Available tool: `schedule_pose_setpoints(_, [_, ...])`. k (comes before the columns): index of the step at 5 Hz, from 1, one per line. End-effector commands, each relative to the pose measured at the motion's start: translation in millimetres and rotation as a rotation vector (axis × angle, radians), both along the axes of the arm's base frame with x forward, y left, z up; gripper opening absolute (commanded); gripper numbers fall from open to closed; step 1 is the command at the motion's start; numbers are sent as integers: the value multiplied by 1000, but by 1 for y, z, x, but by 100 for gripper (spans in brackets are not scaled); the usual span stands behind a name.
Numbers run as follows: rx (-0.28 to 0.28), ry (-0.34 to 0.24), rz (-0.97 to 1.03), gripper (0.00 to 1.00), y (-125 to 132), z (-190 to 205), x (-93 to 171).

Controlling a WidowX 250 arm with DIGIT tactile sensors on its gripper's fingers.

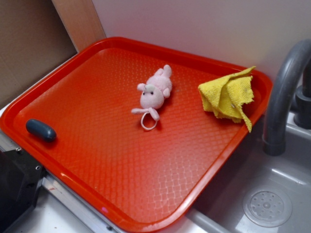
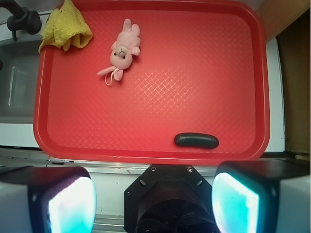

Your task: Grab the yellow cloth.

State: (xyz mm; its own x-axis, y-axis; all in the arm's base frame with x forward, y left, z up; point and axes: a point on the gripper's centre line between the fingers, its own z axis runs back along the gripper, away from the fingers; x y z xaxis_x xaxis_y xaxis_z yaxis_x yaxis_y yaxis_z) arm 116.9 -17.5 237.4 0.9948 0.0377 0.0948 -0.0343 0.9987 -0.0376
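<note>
Wrist view: fingers [image 2: 154, 201] wide, empty; yellow cloth [image 2: 64, 28] unobstructed, pink plush [image 2: 123, 51] beside, seemingly apart.

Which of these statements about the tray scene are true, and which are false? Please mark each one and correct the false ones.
1. The yellow cloth lies at a corner of the red tray, near the faucet. True.
2. The pincer is shut on the cloth. False: it is open and empty, apart from the cloth, at the opposite side of the tray.
3. The pink plush toy lies on top of the cloth. False: it lies on the tray beside the cloth, not touching it.
4. A dark oblong object lies on the tray, far from the cloth. True.
5. The cloth is spread flat. False: it is bunched and folded.
</note>
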Motion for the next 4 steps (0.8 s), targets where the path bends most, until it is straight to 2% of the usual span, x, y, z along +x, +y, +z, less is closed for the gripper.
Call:
schedule_pose_setpoints(1, [0,0,0,100,0,0,0])
schedule_pose_setpoints(2, [110,-55,-247,100,-50,-34,50])
schedule_pose_setpoints(3, [149,-140,-492,100,-88,-47,88])
schedule_pose_setpoints(4, [43,-248,-654,100,-102,-73,131])
